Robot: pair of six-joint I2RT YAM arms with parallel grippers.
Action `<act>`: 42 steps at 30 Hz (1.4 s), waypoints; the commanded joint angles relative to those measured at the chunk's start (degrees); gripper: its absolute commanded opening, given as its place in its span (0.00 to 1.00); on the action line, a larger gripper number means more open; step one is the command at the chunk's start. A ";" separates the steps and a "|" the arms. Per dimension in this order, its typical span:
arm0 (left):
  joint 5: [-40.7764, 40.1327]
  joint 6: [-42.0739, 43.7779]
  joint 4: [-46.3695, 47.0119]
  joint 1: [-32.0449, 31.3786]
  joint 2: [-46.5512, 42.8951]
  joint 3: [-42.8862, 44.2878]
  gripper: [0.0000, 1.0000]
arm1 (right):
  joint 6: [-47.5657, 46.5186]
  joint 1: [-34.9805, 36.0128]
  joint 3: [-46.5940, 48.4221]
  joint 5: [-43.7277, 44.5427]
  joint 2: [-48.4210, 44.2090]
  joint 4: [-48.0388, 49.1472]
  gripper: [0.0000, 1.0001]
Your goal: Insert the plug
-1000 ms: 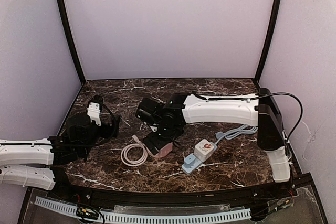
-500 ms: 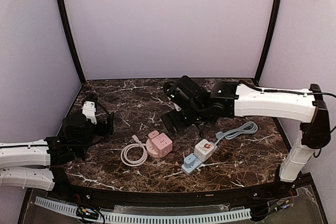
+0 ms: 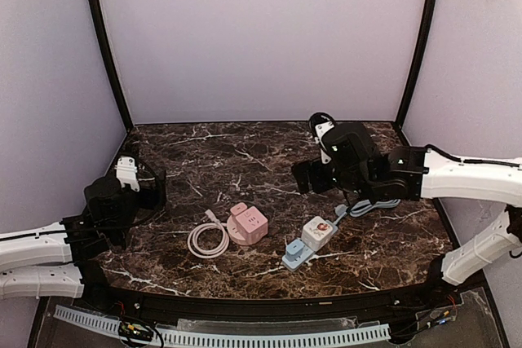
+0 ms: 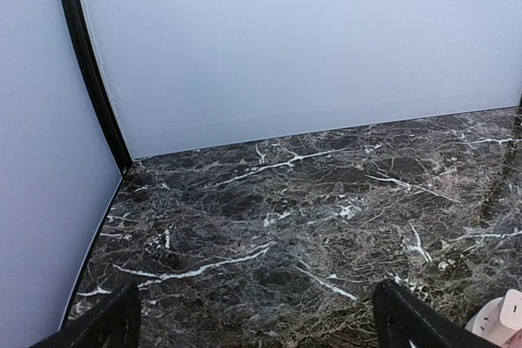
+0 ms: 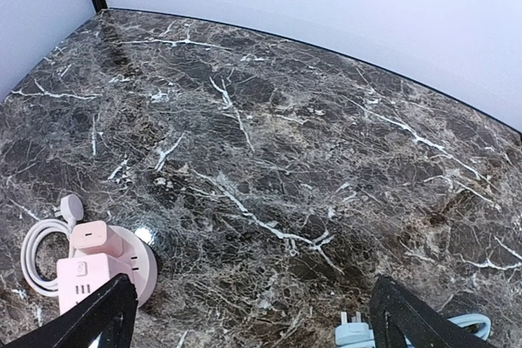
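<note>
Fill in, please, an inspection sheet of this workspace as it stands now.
Surface: dark white-veined marble table.
Job's things: pink socket cube on a round base, a pink block at its far side, whether plugged in I cannot tell; blue power strip carrying a white adapter.
Clutter: nothing seen.
Grippers: left gripper and right gripper both open, holding nothing.
Cables: white cable coiled left of the cube, its end lying free; grey cable leading right from the strip.
Surroundings: plain lilac walls, black corner posts.
</note>
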 commanded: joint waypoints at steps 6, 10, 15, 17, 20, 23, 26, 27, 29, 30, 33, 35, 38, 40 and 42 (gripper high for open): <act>1.32 -2.37 -6.03 0.34 -0.42 0.69 0.99 | -4.47 0.07 -17.58 12.16 -11.63 17.00 0.99; -4.74 3.75 -4.45 1.29 -0.82 0.75 0.99 | -0.61 -1.43 -20.49 18.57 -14.34 15.85 0.99; -5.58 6.93 -1.54 6.01 0.70 1.40 0.99 | 4.58 -7.83 -20.88 11.27 -18.06 14.66 0.99; -3.17 6.19 -1.95 7.85 0.73 1.95 0.99 | 1.86 -8.87 -22.69 7.28 -20.74 18.67 0.99; 0.11 4.87 -2.60 9.44 0.37 2.37 0.99 | -3.03 -8.92 -25.74 0.16 -23.92 22.53 0.99; 2.10 4.06 -2.36 10.06 0.25 1.96 0.99 | -5.29 -8.87 -28.37 -2.40 -26.42 25.39 0.99; 2.95 3.64 -2.40 10.56 0.80 1.95 0.99 | -6.18 -8.92 -31.02 -2.11 -28.37 28.33 0.99; 2.99 3.59 -2.47 10.60 1.16 1.97 0.99 | -6.45 -8.92 -31.48 -2.13 -28.60 28.55 0.99; 3.22 3.38 -2.18 10.68 1.75 2.00 0.99 | -6.76 -8.92 -32.02 -1.68 -28.55 29.08 0.99; 3.27 3.48 -1.90 10.76 2.01 2.02 0.99 | -6.62 -8.92 -32.06 -1.14 -28.35 29.24 0.99; 3.41 3.78 -1.57 10.98 3.44 2.91 0.99 | -6.10 -8.92 -30.98 -1.29 -27.53 28.54 0.99; 3.62 3.61 -2.54 11.07 3.76 3.71 0.99 | -6.08 -8.92 -30.54 -2.60 -27.88 28.24 0.99; 4.28 3.07 -3.90 11.08 2.48 3.65 0.99 | -5.39 -8.92 -30.40 -2.74 -28.72 27.59 0.99; 3.88 3.09 -3.98 11.15 1.38 3.11 0.99 | -5.67 -8.92 -30.48 -3.63 -29.21 27.22 0.99; 3.49 3.23 -3.94 11.44 0.80 2.80 0.99 | -5.74 -8.92 -30.49 -3.13 -29.30 26.82 0.99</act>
